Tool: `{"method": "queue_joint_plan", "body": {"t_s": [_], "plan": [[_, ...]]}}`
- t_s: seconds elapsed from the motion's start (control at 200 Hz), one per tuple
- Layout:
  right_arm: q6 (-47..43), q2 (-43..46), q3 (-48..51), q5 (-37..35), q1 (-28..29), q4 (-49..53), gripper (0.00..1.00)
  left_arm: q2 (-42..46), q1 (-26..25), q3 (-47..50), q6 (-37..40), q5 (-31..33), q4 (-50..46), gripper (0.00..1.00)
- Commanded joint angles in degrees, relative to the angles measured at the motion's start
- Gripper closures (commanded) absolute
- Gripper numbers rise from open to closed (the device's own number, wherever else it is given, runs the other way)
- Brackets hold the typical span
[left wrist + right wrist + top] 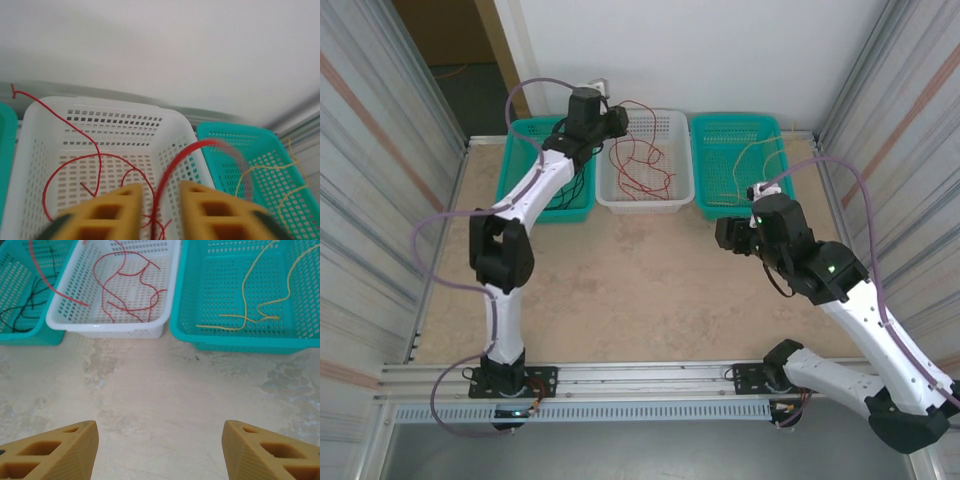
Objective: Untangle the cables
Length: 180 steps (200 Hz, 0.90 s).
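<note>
Nearest to me, the two arm bases sit bolted at the table's (640,300) front edge. The right arm bends in low from the right side, and the right end effector (159,429) hangs over bare tabletop with its yellow fingers spread wide apart and nothing between them. It faces the row of three baskets along the far edge and sits well short of them. The left arm stretches the whole way across, so the left end effector (161,200) is poised over the far left corner of the white basket (686,190). Its fingers are drawn fairly close together, and a lifted red cable (175,161) runs up between them and arcs off to the right. A gap shows on either side of that cable, so I cannot tell whether it is really pinched. At the back, the left teal basket (520,150) holds the black cables (30,299), partly hidden beneath the arm in the top view. The white basket in the middle holds the red cables (642,168), looped loosely over one another on its floor, and one strand climbs over its far left rim. The right teal basket (778,130) holds the pale yellow cables (245,296), lying in a few open curves. The three baskets stand side by side, almost touching, just before the white wall (720,50).
</note>
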State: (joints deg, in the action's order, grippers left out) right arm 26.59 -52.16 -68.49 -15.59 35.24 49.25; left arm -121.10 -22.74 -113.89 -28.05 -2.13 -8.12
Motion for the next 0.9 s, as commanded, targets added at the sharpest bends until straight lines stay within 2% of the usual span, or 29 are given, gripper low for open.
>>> {"method": "queue_joint_plan", "body": {"t_s": [0.0, 0.095, 0.205, 0.296, 0.406, 0.431, 0.491, 0.516, 0.576, 0.736, 0.776, 0.897], "plan": [[0.5, 0.8, 0.7, 4.0, -2.7, 0.4, 0.35, -4.5, 0.0, -2.8, -4.0, -3.3, 3.0, 0.51], [-0.3, 0.4, 0.6, 6.7, -5.5, -0.7, 0.35, -5.1, 0.0, -1.0, -6.2, -5.2, 3.9, 0.42], [-0.3, -0.4, -0.1, 8.5, -7.8, -2.7, 0.34, 0.6, 0.0, 7.1, -6.6, -4.3, 7.0, 0.35], [0.3, -0.2, -0.8, 8.6, -8.3, -5.0, 0.31, 10.3, 0.0, 14.5, -3.3, -1.6, 8.0, 0.32], [1.1, 1.3, -1.2, 7.6, -8.3, -8.4, 0.26, 22.7, -0.2, 21.3, 2.5, 2.8, 4.0, 0.30], [1.3, 1.8, -1.2, 7.2, -8.2, -9.1, 0.18, 25.9, -0.2, 23.1, 3.7, 3.9, 3.1, 0.30], [1.6, 3.6, -0.6, 6.9, -8.3, -11.3, 0.08, 33.9, -0.2, 27.8, 6.6, 6.3, 1.6, 0.27], [1.4, 4.4, 0.0, 7.0, -8.3, -12.5, 0.00, 37.1, -0.2, 29.9, 7.7, 7.1, 1.2, 0.25], [2.7, 6.3, 1.9, 6.1, -8.3, -15.3, 0.01, 44.6, -0.4, 34.9, 10.3, 9.8, -0.3, 0.20], [4.9, 11.9, 11.8, -2.5, -8.4, -20.2, 0.01, 62.3, -0.1, 48.5, 14.1, 19.2, -5.2, 0.02], [3.2, 13.2, 15.5, -5.8, -8.4, -22.0, 0.01, 66.0, 0.4, 52.3, 12.9, 21.9, -5.9, 0.01], [0.5, 12.7, 22.6, -18.9, -8.9, -22.6, 0.01, 73.7, 1.4, 62.1, 14.4, 24.5, -7.1, 0.01]]}}
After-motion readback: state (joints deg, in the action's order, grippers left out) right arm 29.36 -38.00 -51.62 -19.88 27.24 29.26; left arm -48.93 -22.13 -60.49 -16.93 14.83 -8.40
